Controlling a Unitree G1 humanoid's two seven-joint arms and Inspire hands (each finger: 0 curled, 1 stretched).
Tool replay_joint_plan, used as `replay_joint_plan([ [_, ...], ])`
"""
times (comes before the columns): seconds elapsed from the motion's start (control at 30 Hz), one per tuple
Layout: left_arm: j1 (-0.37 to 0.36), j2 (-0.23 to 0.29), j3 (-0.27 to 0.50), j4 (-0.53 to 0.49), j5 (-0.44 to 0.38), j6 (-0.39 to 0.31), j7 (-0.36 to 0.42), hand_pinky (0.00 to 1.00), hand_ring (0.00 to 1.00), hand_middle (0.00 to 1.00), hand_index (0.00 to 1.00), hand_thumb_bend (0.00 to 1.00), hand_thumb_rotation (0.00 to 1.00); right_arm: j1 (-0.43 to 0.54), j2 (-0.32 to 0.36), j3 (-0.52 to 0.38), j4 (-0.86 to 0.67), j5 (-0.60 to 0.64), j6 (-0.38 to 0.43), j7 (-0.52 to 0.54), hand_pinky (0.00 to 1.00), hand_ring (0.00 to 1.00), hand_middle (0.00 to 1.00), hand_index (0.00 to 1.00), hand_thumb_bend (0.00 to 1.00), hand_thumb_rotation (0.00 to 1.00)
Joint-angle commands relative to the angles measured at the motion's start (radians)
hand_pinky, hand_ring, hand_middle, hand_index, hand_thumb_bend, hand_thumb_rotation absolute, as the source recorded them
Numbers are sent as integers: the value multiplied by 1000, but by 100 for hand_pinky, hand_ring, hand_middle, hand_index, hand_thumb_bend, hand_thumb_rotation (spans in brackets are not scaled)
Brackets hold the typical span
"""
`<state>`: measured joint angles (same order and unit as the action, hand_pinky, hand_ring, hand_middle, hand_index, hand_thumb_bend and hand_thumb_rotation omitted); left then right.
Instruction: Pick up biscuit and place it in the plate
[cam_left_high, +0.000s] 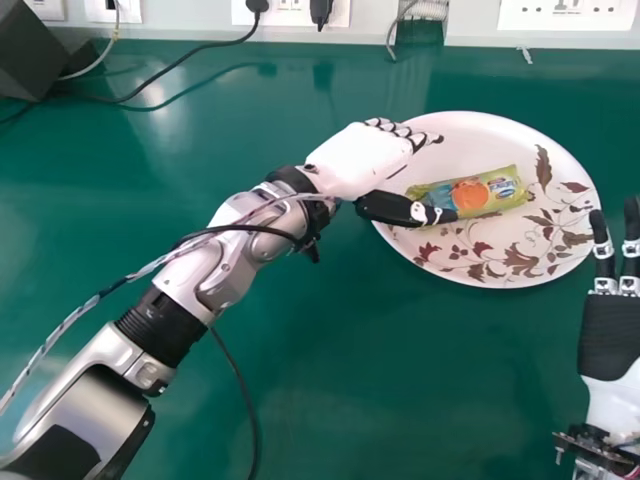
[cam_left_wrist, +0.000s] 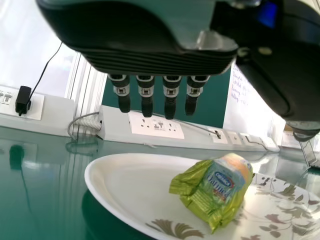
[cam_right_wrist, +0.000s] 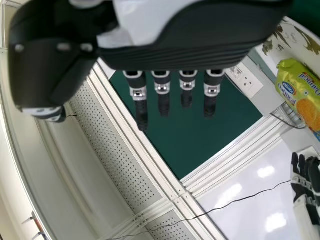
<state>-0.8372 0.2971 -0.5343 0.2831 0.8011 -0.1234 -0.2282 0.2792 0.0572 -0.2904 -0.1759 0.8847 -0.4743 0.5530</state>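
Over the left side of the plate (cam_left_high: 482, 140): left hand (cam_left_high: 362, 160), fingers straight, released | I see the biscuit (cam_left_high: 487, 190) lying on the plate near my left thumb | right hand (cam_left_high: 609, 335) beyond the plate's right side, fingers extended | green table (cam_left_high: 370, 370) beneath.

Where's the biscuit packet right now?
In the head view, the biscuit packet lies on the leafy plate, right of the picture's middle, beside the robot's left hand.

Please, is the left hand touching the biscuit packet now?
Apart. The left wrist view shows a clear gap between the biscuit packet and the left hand, its fingers and thumb included.
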Motion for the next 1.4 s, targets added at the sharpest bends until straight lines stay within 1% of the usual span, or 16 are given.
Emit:
replay_joint_plan([
  [0.0,28,15,24,-24,-21,-9,6,100,100,100,100,100,78,8,44,-17,59,5,5,9,89,99,96,83,77,6],
  [0.13,53,31,52,-64,-54,-15,-20,100,100,100,100,100,78,6,45,-18,62,10,6,11,90,100,96,84,78,6],
  [0.2,65,40,63,-82,-67,-16,-31,100,100,100,100,100,78,4,44,-19,65,4,2,10,91,100,97,84,77,6],
  [0.27,77,48,73,-102,-77,-12,-44,100,100,100,100,100,78,3,42,-20,67,4,3,11,93,100,98,85,75,7],
  [0.37,94,58,84,-128,-83,-2,-53,100,100,100,100,100,78,1,39,-23,69,2,3,10,94,100,98,85,76,10],
  [0.53,121,68,104,-154,-89,-7,-43,100,100,100,100,100,80,2,40,-22,63,-4,8,-2,93,100,98,84,78,10],
  [0.67,146,70,126,-175,-107,-14,-40,100,100,100,100,100,80,0,41,-21,65,1,9,2,95,100,98,84,76,7],
  [0.8,171,72,150,-197,-132,-17,-37,100,100,100,100,100,80,-5,37,-24,79,3,6,15,94,100,98,83,76,5],
  [0.87,185,72,167,-206,-156,-18,-39,100,100,100,100,100,79,-10,37,-25,87,11,8,22,94,100,97,83,76,3],
  [0.97,202,77,189,-221,-203,-22,-61,100,100,100,100,100,77,-14,37,-27,94,18,11,31,95,100,98,84,73,0],
  [1.13,230,82,220,-230,-286,-48,-83,100,100,100,100,100,78,-21,39,-31,99,27,21,32,93,100,98,84,73,0],
  [1.2,238,83,227,-230,-309,-51,-89,100,100,100,100,100,77,-22,42,-30,96,29,25,31,93,100,98,84,73,0],
  [1.3,251,77,243,-229,-353,-57,-96,100,100,100,100,100,80,-22,42,-32,96,20,23,29,92,100,99,84,72,0],
  [1.37,261,76,252,-236,-377,-58,-101,100,100,100,100,100,78,-23,39,-34,97,29,27,40,93,100,99,84,72,0],
])
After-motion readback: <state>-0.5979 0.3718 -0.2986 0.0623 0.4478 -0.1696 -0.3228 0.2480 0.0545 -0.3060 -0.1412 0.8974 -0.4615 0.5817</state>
